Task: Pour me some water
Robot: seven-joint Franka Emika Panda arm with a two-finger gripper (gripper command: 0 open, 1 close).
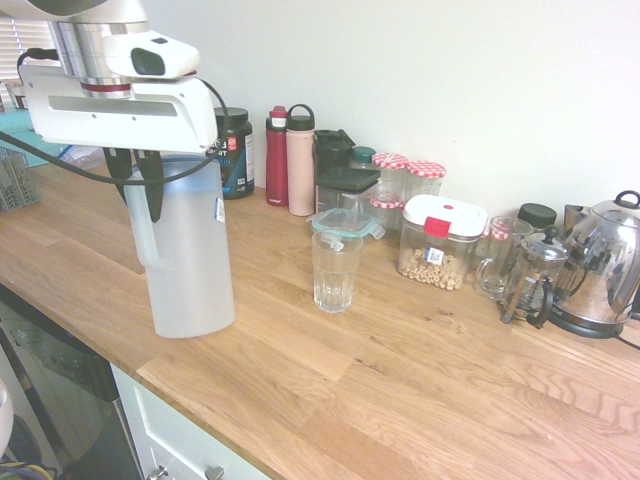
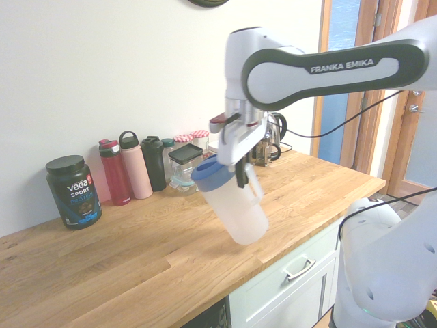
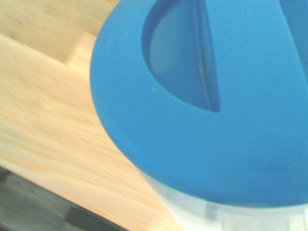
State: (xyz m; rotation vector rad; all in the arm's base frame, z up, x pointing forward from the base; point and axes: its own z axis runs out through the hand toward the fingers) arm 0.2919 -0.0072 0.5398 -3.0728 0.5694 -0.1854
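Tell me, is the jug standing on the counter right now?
No. In the second exterior view the jug hangs tilted in the gripper, clear above the counter.

The white arm reaches in from the upper right of the second exterior view, elbow bent, wrist pointing down and tilted. Its hand (image 2: 240, 179) hangs below, dark fingers (image 1: 152, 185) closed on a handle near the frame's middle.
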